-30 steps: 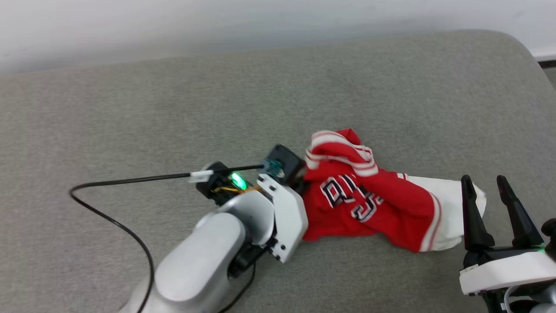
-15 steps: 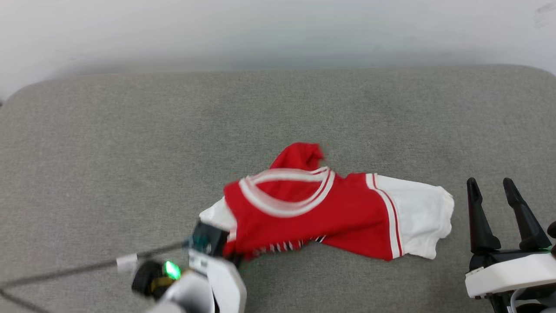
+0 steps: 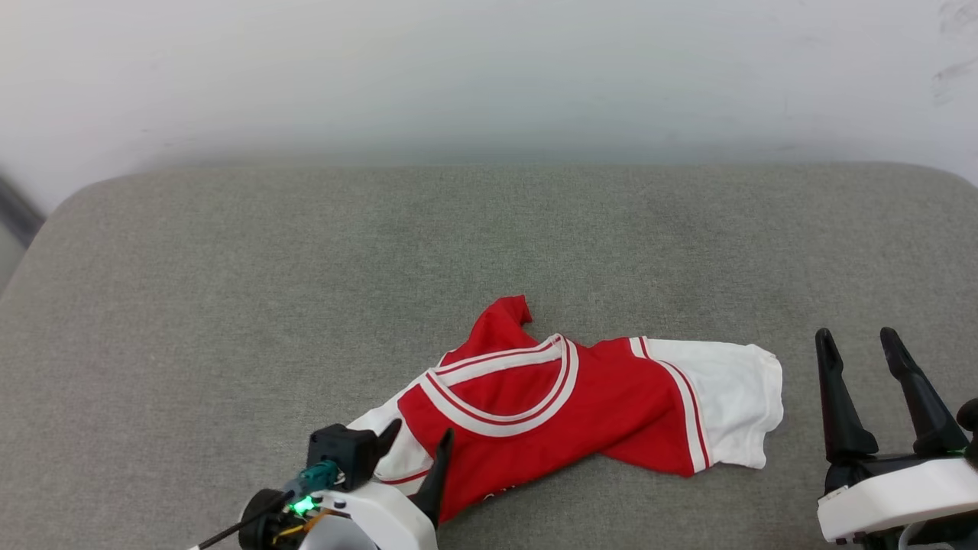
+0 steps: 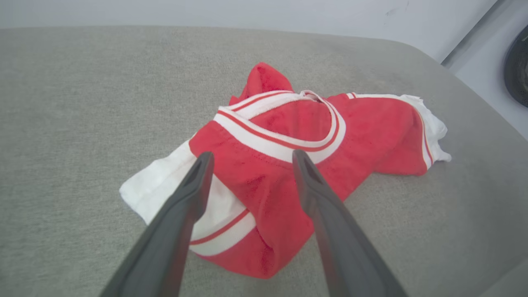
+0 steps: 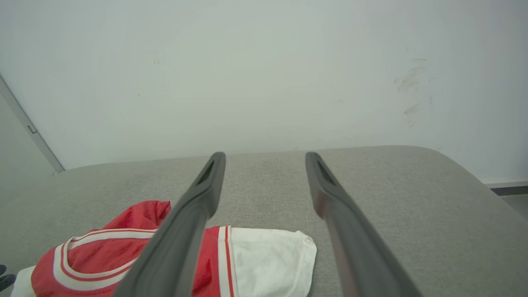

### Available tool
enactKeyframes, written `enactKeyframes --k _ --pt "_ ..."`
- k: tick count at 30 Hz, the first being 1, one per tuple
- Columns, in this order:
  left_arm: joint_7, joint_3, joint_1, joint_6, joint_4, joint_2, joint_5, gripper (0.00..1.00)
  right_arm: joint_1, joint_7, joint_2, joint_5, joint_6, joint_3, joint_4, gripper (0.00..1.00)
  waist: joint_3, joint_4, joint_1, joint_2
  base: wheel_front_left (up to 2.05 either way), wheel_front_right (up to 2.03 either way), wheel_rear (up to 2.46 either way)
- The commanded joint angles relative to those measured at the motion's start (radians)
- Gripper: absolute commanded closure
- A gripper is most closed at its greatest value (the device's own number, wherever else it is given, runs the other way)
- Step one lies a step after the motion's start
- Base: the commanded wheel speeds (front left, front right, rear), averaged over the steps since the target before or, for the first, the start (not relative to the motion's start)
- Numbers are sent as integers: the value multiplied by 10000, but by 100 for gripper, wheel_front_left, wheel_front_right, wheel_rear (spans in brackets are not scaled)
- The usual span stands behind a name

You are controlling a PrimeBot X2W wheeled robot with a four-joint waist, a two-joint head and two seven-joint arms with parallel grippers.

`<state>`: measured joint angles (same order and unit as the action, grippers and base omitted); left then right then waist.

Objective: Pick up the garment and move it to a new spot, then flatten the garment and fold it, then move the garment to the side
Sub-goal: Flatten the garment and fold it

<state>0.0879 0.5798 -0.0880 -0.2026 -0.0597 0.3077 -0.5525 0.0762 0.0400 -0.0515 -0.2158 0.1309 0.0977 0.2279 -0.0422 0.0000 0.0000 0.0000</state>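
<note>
Grey, woven, padded: recorded the cushion (image 3: 191,305) as the support surface. Located the left gripper (image 3: 416,447) at the lower left of the head view, fingers spread wide, pinching nothing, tips poised over the white sleeve at that end of the garment (image 3: 550,405). Found the garment at lower centre, lying on the cushion: red body rumpled, striped collar uppermost, a red fold raised behind it, second white sleeve stretched rightward. Judged it light, limp and non-slippery; expected sag and bunching under any single-point lift. Advised hold at both shoulder seams, one per gripper. Read no brand, label or lettering on the upturned face; noted pale marks at the lower hem, too small to read. Located the right gripper (image 3: 856,340) at the lower right, fingers likewise spread, empty, near the second sleeve but clear of it.
</note>
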Motion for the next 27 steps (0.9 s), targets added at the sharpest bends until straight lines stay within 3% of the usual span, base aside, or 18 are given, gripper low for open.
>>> enactKeyframes --k 1,8,17,22,27 --pt "-177 -130 -132 -100 123 101 76 0 143 35 18 -4 -3 -8 63 0 118 29 0 0 0 0 0" --pt "257 -849 -814 -182 582 1132 183 0 231 183 18 -35 -1 -9 315 0 116 41 0 0 0 0 0" --pt "3857 -369 -2139 1223 344 2658 -608 0 -177 128 18 -64 -3 -177 428 0 -918 -185 0 0 0 0 0" --pt "5164 114 -2639 1863 -58 2910 -866 0 -409 -64 17 -182 -1 -249 230 0 -1512 -391 0 0 0 0 0" --pt "5668 451 -2974 2028 -631 2945 -665 0 -589 -229 18 -231 -1 -310 9 0 -1841 -555 0 0 0 0 0"
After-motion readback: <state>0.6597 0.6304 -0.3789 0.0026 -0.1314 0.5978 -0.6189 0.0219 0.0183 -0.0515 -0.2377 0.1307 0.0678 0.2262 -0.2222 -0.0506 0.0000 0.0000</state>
